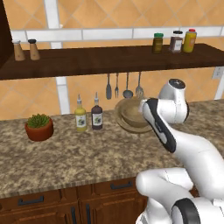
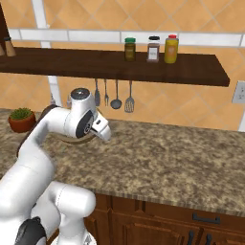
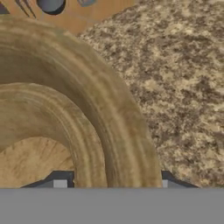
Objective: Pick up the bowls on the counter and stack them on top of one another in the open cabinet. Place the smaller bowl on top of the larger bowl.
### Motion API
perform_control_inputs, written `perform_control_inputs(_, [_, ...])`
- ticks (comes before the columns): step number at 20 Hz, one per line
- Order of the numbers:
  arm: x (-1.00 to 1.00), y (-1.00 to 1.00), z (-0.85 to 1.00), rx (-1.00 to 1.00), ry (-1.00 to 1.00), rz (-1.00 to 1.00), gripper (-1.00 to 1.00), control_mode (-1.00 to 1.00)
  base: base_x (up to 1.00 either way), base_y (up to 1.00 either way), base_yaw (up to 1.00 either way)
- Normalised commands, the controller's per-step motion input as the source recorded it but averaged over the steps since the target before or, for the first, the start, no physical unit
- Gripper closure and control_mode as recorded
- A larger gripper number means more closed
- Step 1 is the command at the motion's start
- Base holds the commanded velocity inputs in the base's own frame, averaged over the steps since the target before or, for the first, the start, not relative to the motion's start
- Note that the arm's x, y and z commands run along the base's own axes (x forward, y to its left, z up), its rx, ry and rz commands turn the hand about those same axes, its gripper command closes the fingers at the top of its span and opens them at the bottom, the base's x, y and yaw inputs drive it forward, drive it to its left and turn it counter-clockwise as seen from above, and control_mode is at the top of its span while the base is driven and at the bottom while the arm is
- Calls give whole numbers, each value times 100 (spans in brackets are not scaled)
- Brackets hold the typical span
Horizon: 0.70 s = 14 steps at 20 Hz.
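Observation:
On the granite counter [image 1: 87, 153] near the back wall stands the larger bowl [image 1: 124, 122], wide and tan-brown, with the smaller bowl [image 1: 130, 113] nested inside it. In the hand view the larger bowl's thick wall [image 3: 118, 109] curves around the smaller bowl's rim [image 3: 65, 113]. My gripper [image 3: 113, 183] hangs right over their right side. Its fingertips [image 3: 60, 183] stand wide apart, open, with both rims between them. The arm hides most of the bowls in the right base view, where a brown edge [image 2: 72, 140] peeks out. The open cabinet shelf [image 1: 87, 59] runs above.
A terracotta plant pot [image 1: 39, 127] sits at the left and two bottles [image 1: 80, 114] stand beside the bowls. Utensils [image 1: 124, 85] hang from the wall behind. Three jars [image 1: 175, 41] and two shakers [image 1: 25, 49] occupy the shelf ends. Its middle is bare.

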Motion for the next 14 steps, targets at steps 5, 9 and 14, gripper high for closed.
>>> perform_control_inputs(5, [-56,8,100,7,-17,3,100,-100,0,0,0])
perform_control_inputs(9, [-36,9,100,11,-19,4,100,-100,0,0,0])
perform_control_inputs(14, [-10,13,100,12,-9,3,100,-100,0,0,0])
